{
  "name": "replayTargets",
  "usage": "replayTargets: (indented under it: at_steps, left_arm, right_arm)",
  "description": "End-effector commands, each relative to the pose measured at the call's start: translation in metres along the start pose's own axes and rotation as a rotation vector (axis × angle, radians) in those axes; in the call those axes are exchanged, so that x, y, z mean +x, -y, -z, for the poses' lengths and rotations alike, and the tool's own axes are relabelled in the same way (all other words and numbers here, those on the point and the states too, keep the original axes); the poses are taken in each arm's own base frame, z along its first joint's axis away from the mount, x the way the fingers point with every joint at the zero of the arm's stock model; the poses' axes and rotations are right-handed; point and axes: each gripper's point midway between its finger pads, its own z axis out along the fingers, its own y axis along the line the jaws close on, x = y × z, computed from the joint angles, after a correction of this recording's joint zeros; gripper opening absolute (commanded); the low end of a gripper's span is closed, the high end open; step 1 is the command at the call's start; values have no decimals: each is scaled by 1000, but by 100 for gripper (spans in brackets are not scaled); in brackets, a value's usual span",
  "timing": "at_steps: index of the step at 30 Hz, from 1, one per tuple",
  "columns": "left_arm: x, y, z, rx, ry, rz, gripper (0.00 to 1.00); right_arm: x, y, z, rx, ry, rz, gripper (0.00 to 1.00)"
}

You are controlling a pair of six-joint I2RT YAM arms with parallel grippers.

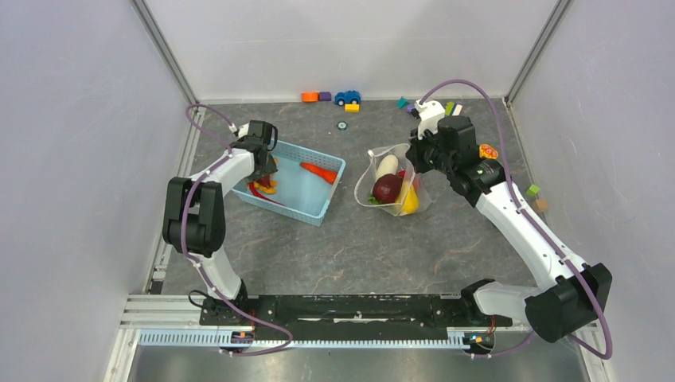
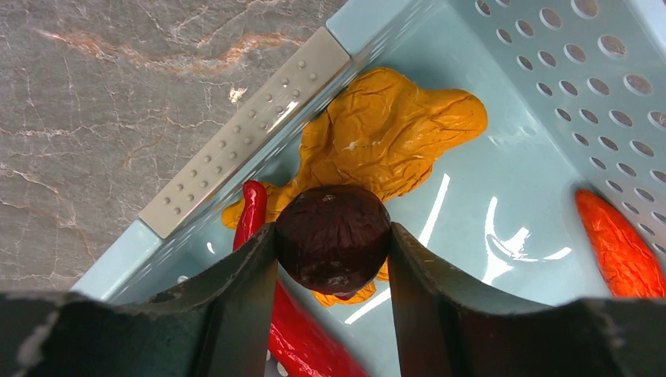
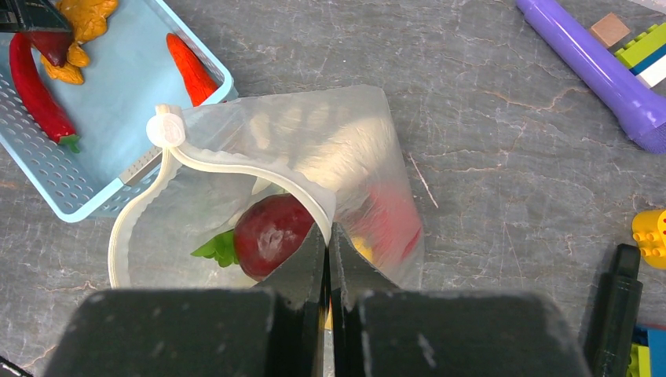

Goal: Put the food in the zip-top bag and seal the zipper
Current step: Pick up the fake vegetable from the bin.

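The left pincer (image 2: 332,245) clamps the dark maroon piece (image 2: 334,232) in the basket (image 2: 550,78), centre-left overhead; round, it may squirt out. The right pincer (image 3: 327,236), pinched together on the rim of the zip-top bag (image 3: 314,133), might slip, collapsing its mouth.

Blue basket (image 1: 302,197), toy car (image 1: 347,97), purple cylinder (image 3: 597,71).
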Motion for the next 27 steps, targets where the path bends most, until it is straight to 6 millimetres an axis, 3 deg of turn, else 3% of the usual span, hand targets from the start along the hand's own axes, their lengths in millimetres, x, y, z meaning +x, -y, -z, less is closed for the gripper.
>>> replayTargets:
  at_steps: [1, 8, 15, 20, 27]
  left_arm:
    - [-6, 4, 0, 8, 6, 46, 36]
    - [-12, 5, 14, 32, 19, 70, 23]
    - [-30, 5, 43, 88, 85, 106, 17]
    - [-37, 15, 65, 196, 118, 131, 16]
    - [-46, 49, 110, 467, 181, 132, 16]
  right_arm:
    - [-13, 1, 6, 6, 53, -7, 4]
    - [-12, 1, 5, 2, 47, -9, 4]
    - [-12, -1, 4, -8, 47, -9, 4]
    - [-9, -3, 2, -22, 41, -12, 4]
    - [-8, -5, 0, -33, 34, -26, 4]
